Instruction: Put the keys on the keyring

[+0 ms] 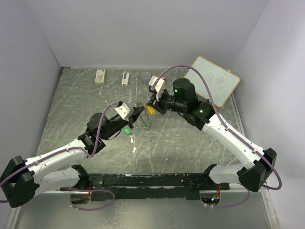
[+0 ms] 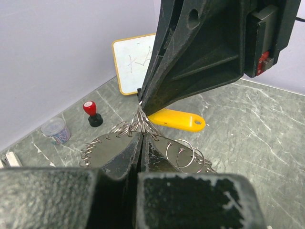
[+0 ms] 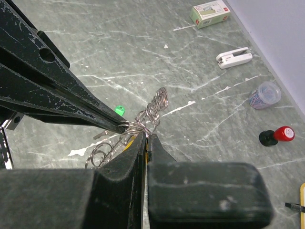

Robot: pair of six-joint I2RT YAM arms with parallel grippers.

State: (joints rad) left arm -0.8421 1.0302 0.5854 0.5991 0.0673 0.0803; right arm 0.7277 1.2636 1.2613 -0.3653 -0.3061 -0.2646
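Marbled grey table (image 1: 190, 148) has the left gripper (image 2: 141, 143) and right gripper (image 3: 146, 138) meeting tip to tip near its middle, a little toward the far edge. Each is pinched fully closed on the keyring (image 3: 154, 108), a bunch of silver loops held between the 2. Yellow key (image 2: 176, 119) sits just beside the ring toward the far right corner, and the green key (image 3: 119, 110) is near it toward the near edge; whether either is threaded on cannot be told.

Left pincer (image 1: 137, 113), right pincer (image 1: 151, 108): shut, tip-to-tip.
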